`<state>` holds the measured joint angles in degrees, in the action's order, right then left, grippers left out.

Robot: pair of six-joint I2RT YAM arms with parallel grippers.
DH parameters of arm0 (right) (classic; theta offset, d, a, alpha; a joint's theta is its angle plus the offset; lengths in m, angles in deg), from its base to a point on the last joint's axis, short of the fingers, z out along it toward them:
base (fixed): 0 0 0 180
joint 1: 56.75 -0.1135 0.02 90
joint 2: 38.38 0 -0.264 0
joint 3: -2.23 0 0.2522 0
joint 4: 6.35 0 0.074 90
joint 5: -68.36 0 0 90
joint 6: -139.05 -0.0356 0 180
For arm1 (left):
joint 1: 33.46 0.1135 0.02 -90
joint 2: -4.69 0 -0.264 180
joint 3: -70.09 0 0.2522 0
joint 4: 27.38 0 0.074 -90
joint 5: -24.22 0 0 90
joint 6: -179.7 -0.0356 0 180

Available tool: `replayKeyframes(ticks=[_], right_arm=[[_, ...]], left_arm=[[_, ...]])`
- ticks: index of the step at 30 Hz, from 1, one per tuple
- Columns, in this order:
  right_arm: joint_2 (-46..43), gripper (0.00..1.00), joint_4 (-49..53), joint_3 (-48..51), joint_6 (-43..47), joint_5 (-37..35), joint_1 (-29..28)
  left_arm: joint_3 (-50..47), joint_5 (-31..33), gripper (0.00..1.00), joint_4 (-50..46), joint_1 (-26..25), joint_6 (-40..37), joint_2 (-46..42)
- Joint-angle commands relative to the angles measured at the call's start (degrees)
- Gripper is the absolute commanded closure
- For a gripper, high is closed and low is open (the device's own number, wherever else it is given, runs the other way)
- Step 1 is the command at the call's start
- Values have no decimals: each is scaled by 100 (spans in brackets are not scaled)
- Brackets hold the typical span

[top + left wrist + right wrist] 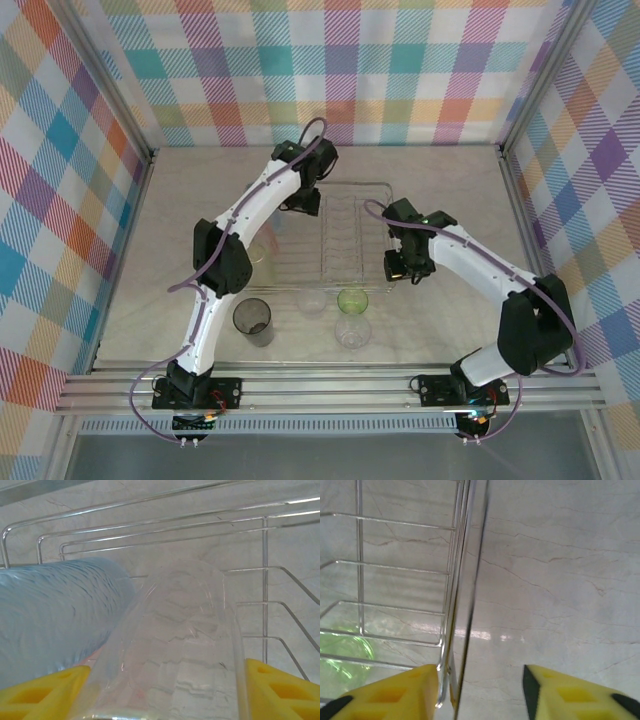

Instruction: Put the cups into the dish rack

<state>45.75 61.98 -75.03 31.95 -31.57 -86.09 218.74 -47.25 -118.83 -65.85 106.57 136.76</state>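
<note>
Clear cup [180,630] was clamped in the left gripper [162,680], just beside a pale blue rippled cup [55,625], silvery wire dish rack [264,580] behind; the right gripper [479,675] was spread apart

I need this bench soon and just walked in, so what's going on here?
Two robot arms are loading plastic cups into a wire dish rack. The left claw grips a clear cup at the rack's left end, beside a blue cup lying on its side. The right claw is open, straddling the rack's right rim. A grey cup and a green cup wait near the rack's front edge.
</note>
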Motion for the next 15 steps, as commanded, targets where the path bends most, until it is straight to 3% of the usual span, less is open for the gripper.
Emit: replayKeyframes(ticks=[1,5,15], right_arm=[[-240,44,352,-78,-5,-116,-36],[-364,37,427,-127,-53,-131,-36],[-498,33,772,-327,-98,-64,-53]], left_arm=[[243,-103,75,4,50,-113,145],[275,-177,53,72,48,-136,201],[454,-209,7,287,48,-353,178]])
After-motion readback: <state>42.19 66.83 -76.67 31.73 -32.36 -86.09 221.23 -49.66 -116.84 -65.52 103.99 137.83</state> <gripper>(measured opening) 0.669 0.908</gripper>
